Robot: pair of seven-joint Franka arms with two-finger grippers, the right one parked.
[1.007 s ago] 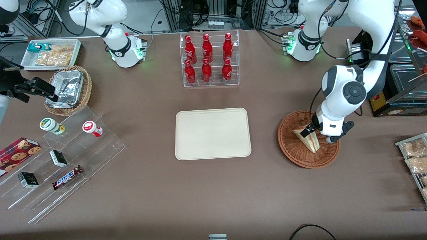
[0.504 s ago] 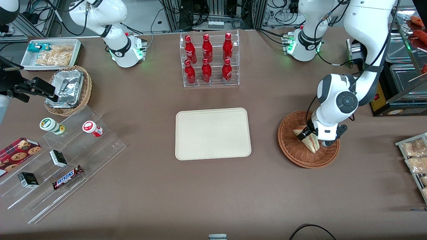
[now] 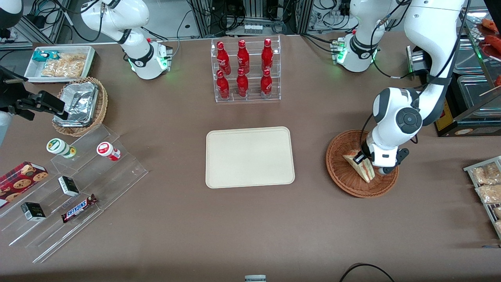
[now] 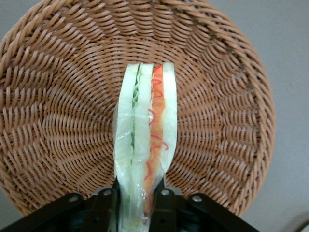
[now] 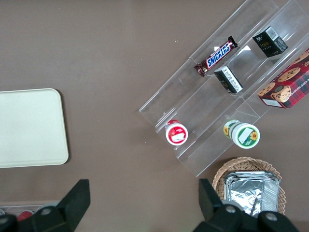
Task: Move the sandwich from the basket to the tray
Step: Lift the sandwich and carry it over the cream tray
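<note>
Gripper (image 4: pixel 136 200) low inside basket (image 3: pixel 339 172), fingers clamped on sandwich (image 3: pixel 360 166) at wide end. Sandwich stands on edge in basket, wrapped in clear film. Likely light, soft, slippery; squeeze bread faces gently. Tray (image 3: pixel 249 157) well apart from basket.

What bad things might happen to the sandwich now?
The pincer pinches only one end of the sandwich, which is still in the basket, so it might droop or slip out when lifted. Squeezing soft bread could also squash it. The tray lies a way off, so a loose hold may drop it.
</note>
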